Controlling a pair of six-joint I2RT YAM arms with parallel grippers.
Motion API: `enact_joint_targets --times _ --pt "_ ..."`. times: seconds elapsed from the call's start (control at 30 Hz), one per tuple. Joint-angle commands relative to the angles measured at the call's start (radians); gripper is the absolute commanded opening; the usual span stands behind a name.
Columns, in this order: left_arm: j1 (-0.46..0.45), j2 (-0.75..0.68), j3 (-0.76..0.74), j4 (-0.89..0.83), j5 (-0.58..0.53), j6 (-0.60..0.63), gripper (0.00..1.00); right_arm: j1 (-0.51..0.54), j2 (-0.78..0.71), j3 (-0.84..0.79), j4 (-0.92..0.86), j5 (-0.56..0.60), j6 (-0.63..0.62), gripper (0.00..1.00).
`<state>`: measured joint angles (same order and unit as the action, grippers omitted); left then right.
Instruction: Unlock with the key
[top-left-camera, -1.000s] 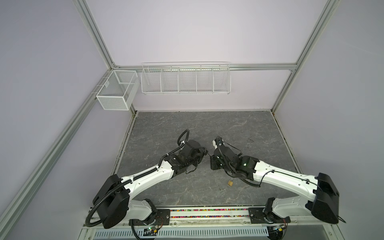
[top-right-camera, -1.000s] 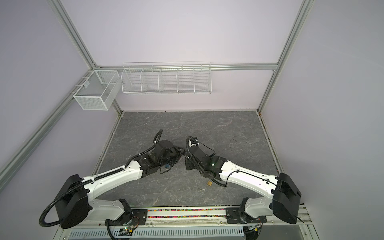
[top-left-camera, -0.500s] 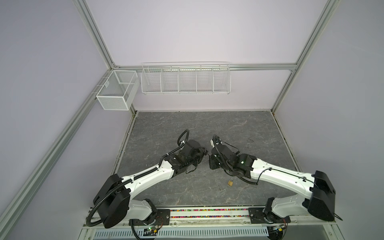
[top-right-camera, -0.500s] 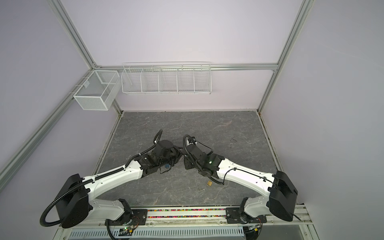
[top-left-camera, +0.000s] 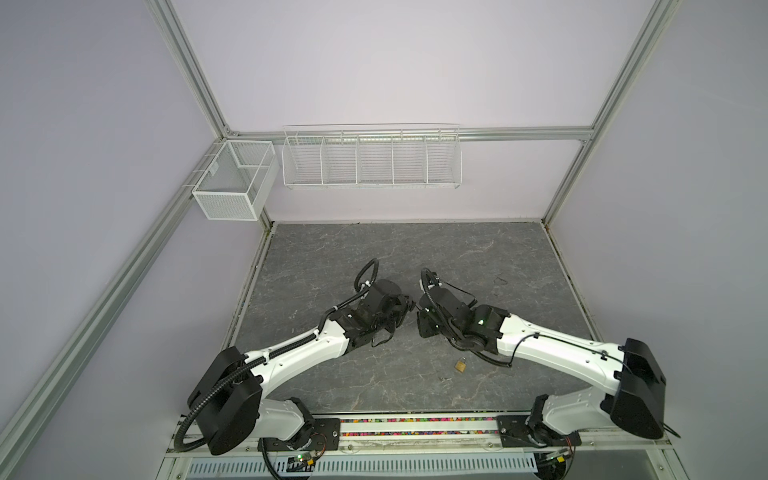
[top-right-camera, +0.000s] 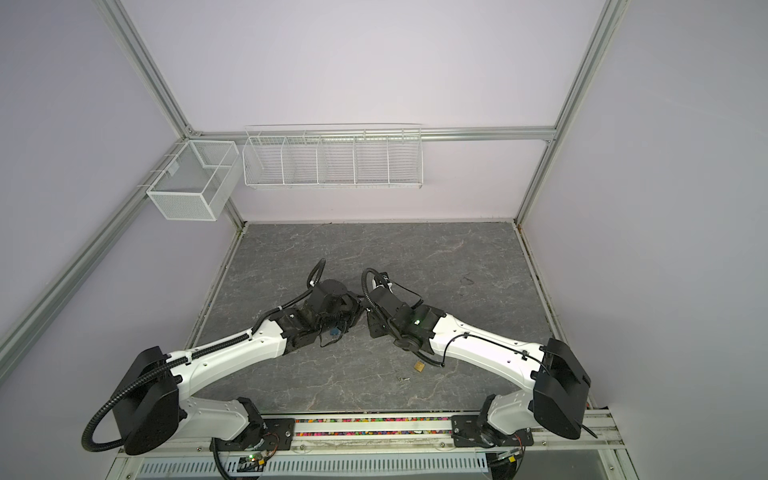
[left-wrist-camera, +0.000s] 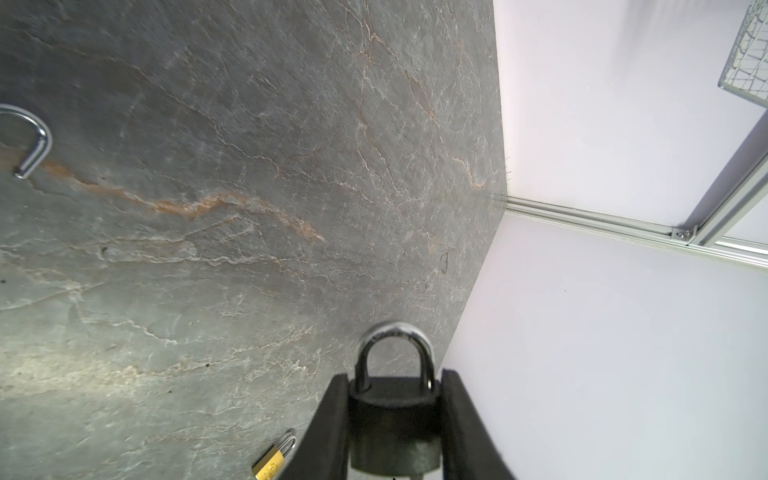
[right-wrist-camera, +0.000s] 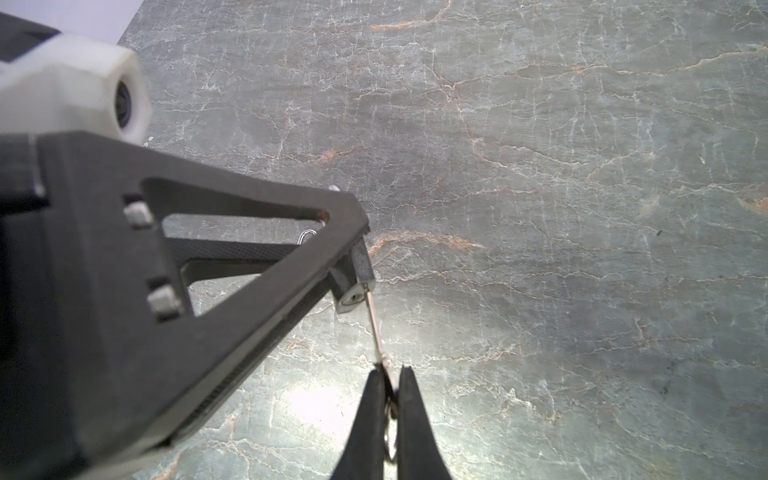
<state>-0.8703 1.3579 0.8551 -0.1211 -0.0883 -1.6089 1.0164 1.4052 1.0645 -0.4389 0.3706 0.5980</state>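
The left gripper (left-wrist-camera: 394, 376) has its fingers (left-wrist-camera: 332, 428) clamped on the two narrow sides of the dark padlock (left-wrist-camera: 395, 424), which is held above the table (left-wrist-camera: 249, 166). The padlock's long axis runs from its keyway face to its shackle (left-wrist-camera: 397, 330). In the left wrist view the closed shackle points away from the camera and projects past the fingertips. The keyway face is not visible there. The right wrist view shows that face at the end of the padlock body, turned toward the right gripper (right-wrist-camera: 390, 370). The right gripper's fingers are pressed together on the head of the key (right-wrist-camera: 376, 328). The key's blade runs straight from those fingertips to the keyway face, tip first. The tip meets the face at its edge, just beside the visible slot, and whether it has entered the slot cannot be told. A key ring (right-wrist-camera: 388, 440) sits between the right fingers. In both top views the two grippers meet tip to tip over the middle of the table, and their bodies hide the padlock and the key. Those views show a brass padlock (top-left-camera: 460, 365) lying flat near the table's front edge, just beside the right forearm. The left wrist view shows it too, along with a silver hooked shackle (left-wrist-camera: 35, 137) on the table at the frame edge.
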Motion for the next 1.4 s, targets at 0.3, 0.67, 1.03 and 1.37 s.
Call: enact_joint_targets --times 0.3,0.67,1.03,1.37 --pt "0.001 0.010 0.041 0.026 0.036 -0.047 0.00 0.005 0.025 0.023 0.015 0.020 -0.018 0.06" --pt "0.001 0.011 0.050 0.040 0.060 -0.058 0.00 0.013 0.058 0.059 0.002 0.075 -0.060 0.06" --pt "0.000 0.048 0.073 0.029 0.116 -0.096 0.00 0.049 0.092 0.122 0.021 0.085 -0.099 0.07" --pt "-0.003 0.045 0.067 0.045 0.133 -0.119 0.00 0.049 0.062 0.136 0.064 0.100 -0.135 0.07"
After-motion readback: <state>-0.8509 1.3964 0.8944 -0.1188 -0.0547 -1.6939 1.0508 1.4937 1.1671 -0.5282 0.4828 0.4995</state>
